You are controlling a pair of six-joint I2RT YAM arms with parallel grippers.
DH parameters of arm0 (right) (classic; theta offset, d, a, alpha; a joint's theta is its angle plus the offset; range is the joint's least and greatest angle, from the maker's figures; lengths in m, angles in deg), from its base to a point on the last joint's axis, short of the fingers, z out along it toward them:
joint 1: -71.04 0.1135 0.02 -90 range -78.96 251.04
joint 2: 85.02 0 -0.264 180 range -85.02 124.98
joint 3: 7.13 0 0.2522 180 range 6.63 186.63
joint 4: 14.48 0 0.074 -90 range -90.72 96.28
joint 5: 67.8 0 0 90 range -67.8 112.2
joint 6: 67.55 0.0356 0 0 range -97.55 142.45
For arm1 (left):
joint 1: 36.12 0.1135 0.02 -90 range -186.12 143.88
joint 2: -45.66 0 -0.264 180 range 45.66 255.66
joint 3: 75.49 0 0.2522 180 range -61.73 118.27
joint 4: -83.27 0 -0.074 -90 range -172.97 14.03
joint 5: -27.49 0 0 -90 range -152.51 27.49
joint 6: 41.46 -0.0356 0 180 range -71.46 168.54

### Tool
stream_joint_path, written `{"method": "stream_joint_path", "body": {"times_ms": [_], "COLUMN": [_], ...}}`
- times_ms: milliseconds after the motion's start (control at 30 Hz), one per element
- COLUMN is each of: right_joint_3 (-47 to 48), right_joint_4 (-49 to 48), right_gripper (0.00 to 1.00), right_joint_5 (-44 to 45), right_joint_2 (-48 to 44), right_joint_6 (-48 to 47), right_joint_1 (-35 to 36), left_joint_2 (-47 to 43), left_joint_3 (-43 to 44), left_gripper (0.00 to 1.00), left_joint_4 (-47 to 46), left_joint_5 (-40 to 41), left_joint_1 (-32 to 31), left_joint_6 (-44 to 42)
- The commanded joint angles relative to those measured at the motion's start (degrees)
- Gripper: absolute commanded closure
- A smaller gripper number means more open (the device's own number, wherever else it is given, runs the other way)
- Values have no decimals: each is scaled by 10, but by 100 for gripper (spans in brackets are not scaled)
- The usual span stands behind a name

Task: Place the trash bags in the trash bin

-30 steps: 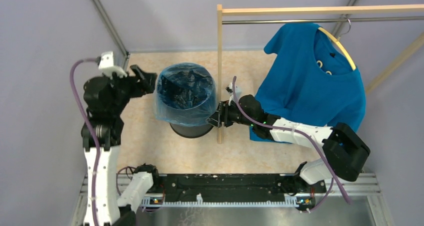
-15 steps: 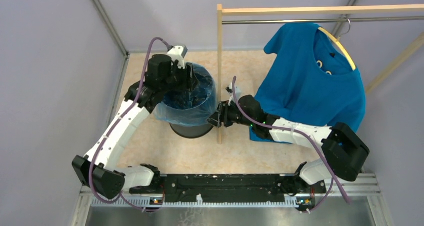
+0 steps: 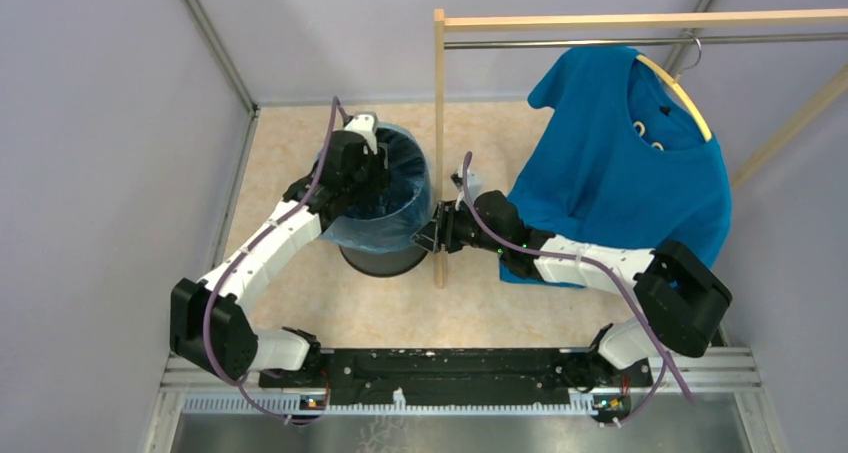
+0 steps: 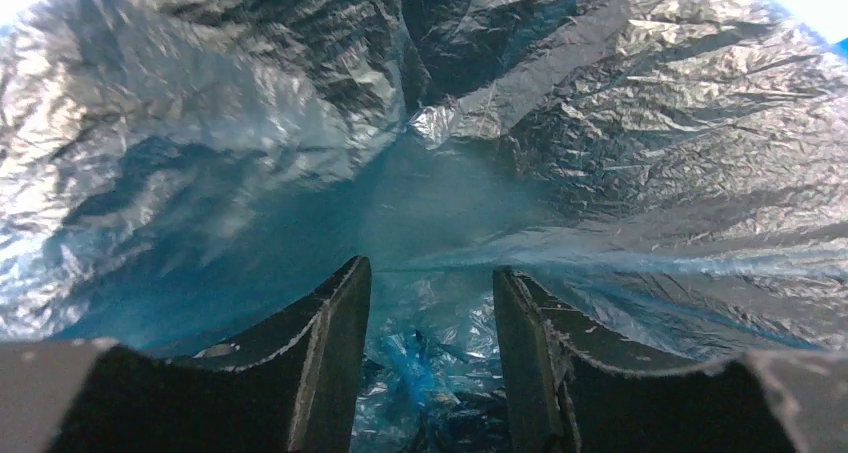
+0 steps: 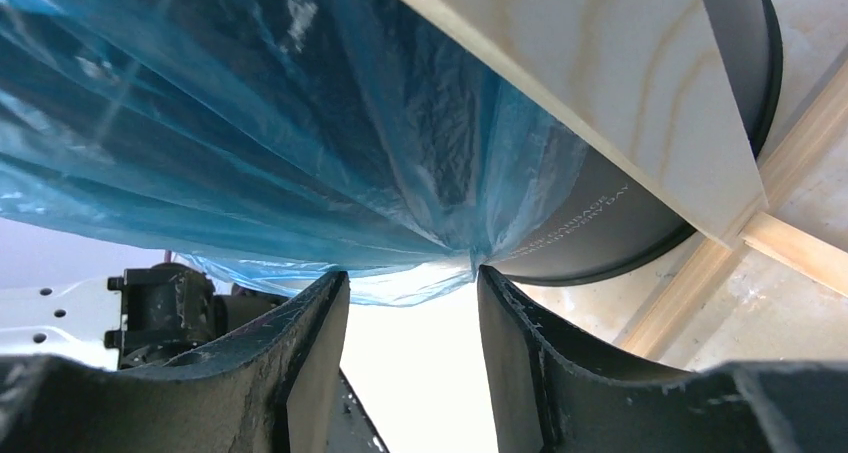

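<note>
The black trash bin [image 3: 383, 261] stands on the floor left of a wooden post. A translucent light-blue trash bag [image 3: 400, 208] lines it, its hem folded down over the rim. My left gripper [image 3: 373, 181] reaches down into the bin's mouth. In the left wrist view the left gripper [image 4: 430, 273] is open, with crinkled bag [image 4: 600, 143] all round and bunched plastic below the fingertips. My right gripper [image 3: 430, 235] sits at the bin's right side. In its wrist view the right gripper [image 5: 410, 278] is open just under the bag's hem [image 5: 300, 173], beside the bin's wall [image 5: 620, 213].
A wooden clothes rack post [image 3: 438, 143] stands right against the bin, next to my right gripper. A blue T-shirt [image 3: 620, 173] hangs on the rack at the right. Grey walls close in the left and back. The arms' base rail [image 3: 450, 373] runs along the near edge.
My left arm has swung from the left of the bin over its rim and down into the bag, its jaws narrowing. The right gripper has stayed at the bin's right side.
</note>
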Motion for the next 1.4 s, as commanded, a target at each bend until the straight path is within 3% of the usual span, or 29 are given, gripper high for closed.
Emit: {"method": "stream_joint_path", "body": {"times_ms": [0,233,433,633,767,900,1100,1367], "right_joint_3": [18,11,6,12,16,13,7,8], "right_joint_4": [-42,-33,-23,-21,-21,-15,-11,-14], "right_gripper": [50,50,50,50,49,49,49,49], "right_joint_5": [-3,5,13,11,3,5,10,6], "right_joint_2": [7,-2,-14,-10,-13,-23,-35,-25], "right_joint_6": [10,6,-6,-10,-7,-6,-7,-6], "right_joint_1": [-3,-3,-3,-4,-4,-3,-3,-3], "left_joint_2": [-12,-38,-113,-83,-20,53,92,119], "left_joint_3": [-31,9,57,139,190,246,251,256], "left_gripper": [43,38,24,8,2,3,3,19], "left_joint_4": [-120,-50,22,50,50,71,54,46], "left_joint_5": [17,8,7,41,7,-43,9,2], "left_joint_1": [1,1,3,8,28,47,48,80], "left_joint_6": [24,32,-4,-52,-72,-104,-162,-142]}}
